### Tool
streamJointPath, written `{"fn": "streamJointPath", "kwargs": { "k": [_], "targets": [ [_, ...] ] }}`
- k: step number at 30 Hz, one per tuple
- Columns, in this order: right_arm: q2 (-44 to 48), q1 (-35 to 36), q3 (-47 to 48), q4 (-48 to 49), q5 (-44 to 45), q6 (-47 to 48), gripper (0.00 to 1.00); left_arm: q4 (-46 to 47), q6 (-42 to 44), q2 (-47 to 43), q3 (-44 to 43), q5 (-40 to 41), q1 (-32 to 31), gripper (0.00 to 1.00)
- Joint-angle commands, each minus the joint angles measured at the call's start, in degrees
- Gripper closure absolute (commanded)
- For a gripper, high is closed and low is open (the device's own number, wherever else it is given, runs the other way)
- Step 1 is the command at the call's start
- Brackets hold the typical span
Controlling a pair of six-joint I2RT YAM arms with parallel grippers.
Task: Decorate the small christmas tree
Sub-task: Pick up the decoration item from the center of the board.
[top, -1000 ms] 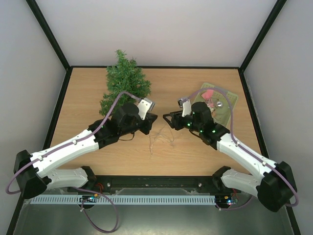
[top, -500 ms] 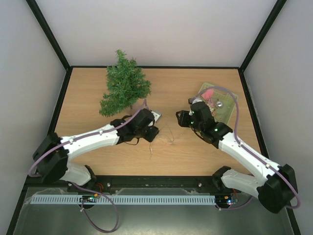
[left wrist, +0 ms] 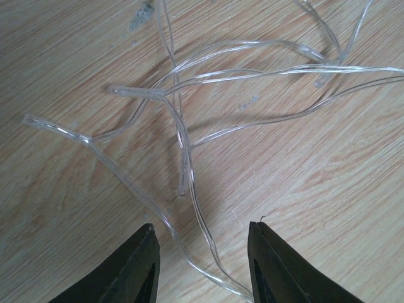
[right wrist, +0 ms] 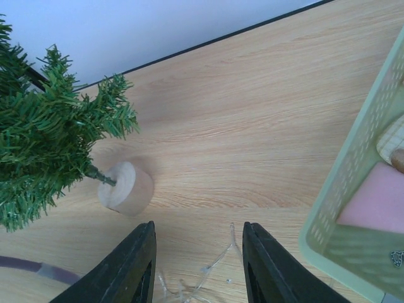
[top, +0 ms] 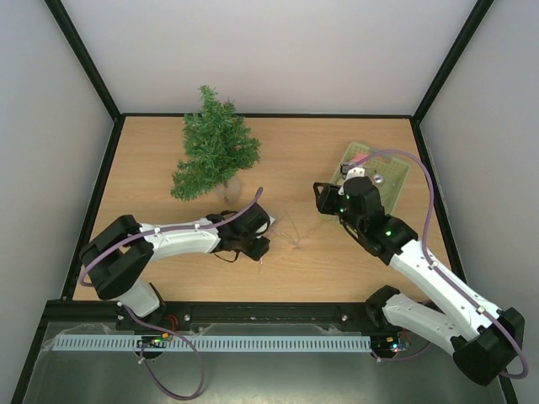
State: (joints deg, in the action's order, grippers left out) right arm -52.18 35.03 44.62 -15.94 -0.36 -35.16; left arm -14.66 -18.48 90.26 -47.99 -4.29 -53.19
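Small christmas tree (top: 215, 151) is far left on the counter (top: 143, 194). It looks upright, standing on its pale base (right wrist: 126, 188). My left pincer (left wrist: 202, 227) is low over the counter near centre and released. Its fingers straddle a strand of the clear light string (left wrist: 183, 126) without gripping it. Right pincer (right wrist: 199, 226) is released too, nothing between its fingers, facing the tree base. Green basket (top: 402, 181) is far right, just beside that pincer.

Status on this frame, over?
Left claw open over light string. Right claw open, empty. Tree upright, bare. Nothing blocking it.
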Motion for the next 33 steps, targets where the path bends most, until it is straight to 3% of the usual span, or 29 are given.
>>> {"fn": "streamJointPath", "kwargs": {
  "k": [1,9,15,21,26,33],
  "targets": [
    [2.05,0.39,0.56,1.0,-0.56,-0.92,0.63,3.66,0.27,1.24,0.65,-0.84,-0.07,0.6],
    [2.1,0.39,0.38,0.65,-0.72,-0.54,0.63,5.05,0.64,3.58,-0.33,-1.84,-0.07,0.68],
    [3.05,0.39,0.12,1.54,-1.57,-0.36,0.64,4.37,0.13,2.5,-1.11,0.13,-0.14,0.97],
    [4.46,0.39,-0.6,4.5,-9.08,2.11,0.63,1.06,-6.59,-8.52,-3.64,2.94,0.41,0.98],
    [6.36,0.55,0.13,8.96,-15.38,3.89,0.63,6.02,-14.25,-18.67,-4.45,-3.49,4.97,0.98],
    [10.65,1.37,-2.12,20.9,-24.58,8.36,0.57,8.92,-20.21,-23.75,-9.42,-6.48,7.3,0.98]
  ]
}}
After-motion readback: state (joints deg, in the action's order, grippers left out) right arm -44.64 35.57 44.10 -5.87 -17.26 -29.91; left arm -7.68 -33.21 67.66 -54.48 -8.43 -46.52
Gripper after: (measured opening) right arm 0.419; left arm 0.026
